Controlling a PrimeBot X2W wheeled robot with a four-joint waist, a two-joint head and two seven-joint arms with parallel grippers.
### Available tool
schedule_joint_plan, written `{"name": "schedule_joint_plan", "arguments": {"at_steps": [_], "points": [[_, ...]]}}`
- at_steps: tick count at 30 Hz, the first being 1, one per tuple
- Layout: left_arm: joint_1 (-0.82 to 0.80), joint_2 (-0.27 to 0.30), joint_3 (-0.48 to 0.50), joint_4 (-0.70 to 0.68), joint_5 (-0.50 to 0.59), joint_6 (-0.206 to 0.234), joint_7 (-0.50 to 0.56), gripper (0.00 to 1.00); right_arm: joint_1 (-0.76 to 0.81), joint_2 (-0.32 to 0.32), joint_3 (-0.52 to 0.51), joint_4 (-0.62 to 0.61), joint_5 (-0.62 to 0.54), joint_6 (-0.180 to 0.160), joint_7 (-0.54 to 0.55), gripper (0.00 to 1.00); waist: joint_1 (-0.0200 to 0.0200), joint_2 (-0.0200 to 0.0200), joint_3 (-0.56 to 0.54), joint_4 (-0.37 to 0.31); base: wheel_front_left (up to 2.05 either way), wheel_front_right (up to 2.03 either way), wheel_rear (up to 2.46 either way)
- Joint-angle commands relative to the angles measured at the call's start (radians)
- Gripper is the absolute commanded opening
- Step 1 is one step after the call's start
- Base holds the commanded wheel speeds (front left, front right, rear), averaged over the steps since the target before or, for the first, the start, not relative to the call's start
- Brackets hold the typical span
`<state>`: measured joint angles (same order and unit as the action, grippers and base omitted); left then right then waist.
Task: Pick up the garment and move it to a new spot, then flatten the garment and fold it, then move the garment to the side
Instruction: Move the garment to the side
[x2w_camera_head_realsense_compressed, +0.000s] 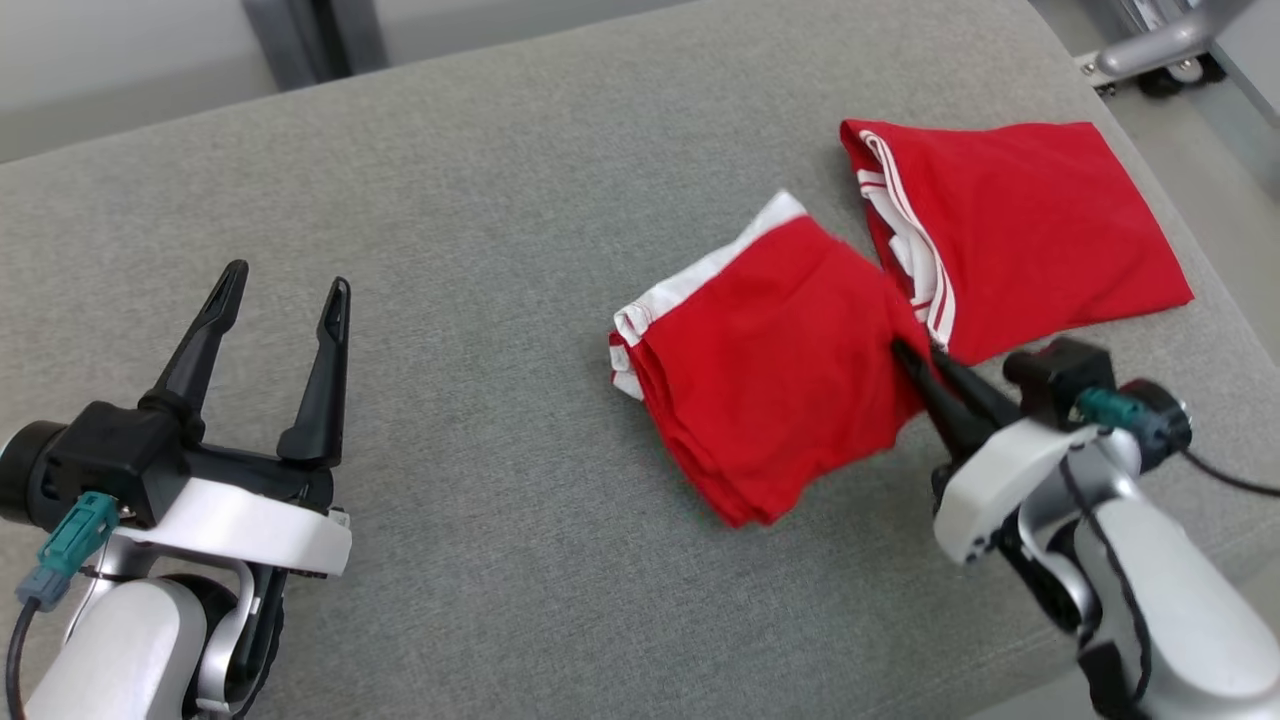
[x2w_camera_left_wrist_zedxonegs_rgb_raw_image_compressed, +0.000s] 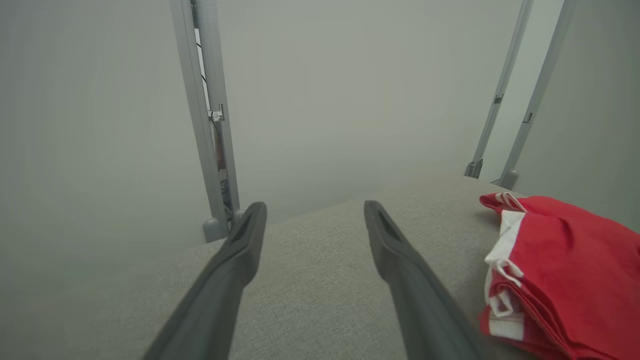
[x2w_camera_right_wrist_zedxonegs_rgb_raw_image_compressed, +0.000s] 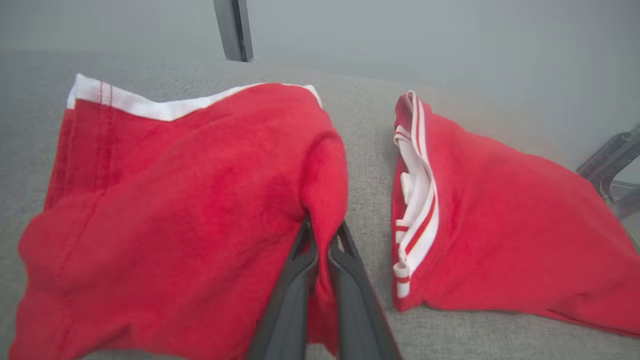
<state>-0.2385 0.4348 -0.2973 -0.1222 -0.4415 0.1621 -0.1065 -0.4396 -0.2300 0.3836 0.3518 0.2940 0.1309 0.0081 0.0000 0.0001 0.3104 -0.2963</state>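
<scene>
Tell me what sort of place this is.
Probably a lab or test bay, not a home: a broad grey fabric-covered work surface, grey metal frame posts against bare pale walls, and red cloth garments with white trim.

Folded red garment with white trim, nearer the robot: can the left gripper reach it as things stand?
Probably yes: the left gripper stands open, with bare grey fabric cushion between it and the folded red garment, whose white-trimmed edge faces it. The right gripper is shut on the opposite corner.
</scene>
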Motion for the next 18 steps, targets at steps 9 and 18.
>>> {"name": "schedule_joint_plan", "arguments": {"at_steps": [9,18], "points": [[-0.045,0.017,-0.011,-0.013,0.01,-0.011,0.01,1.0,-0.227,-0.043,-0.122,0.196,0.041,0.0,-0.123,0.0,0.0,-0.0001,0.07,0.006,0.0,0.0,0.0],[-0.065,0.024,-0.021,-0.019,0.014,-0.017,0.015,1.0,-0.296,-0.127,-0.261,0.397,0.071,0.0,-0.197,0.0,0.0,-0.0001,0.101,0.021,0.0,0.0,0.0]]}}
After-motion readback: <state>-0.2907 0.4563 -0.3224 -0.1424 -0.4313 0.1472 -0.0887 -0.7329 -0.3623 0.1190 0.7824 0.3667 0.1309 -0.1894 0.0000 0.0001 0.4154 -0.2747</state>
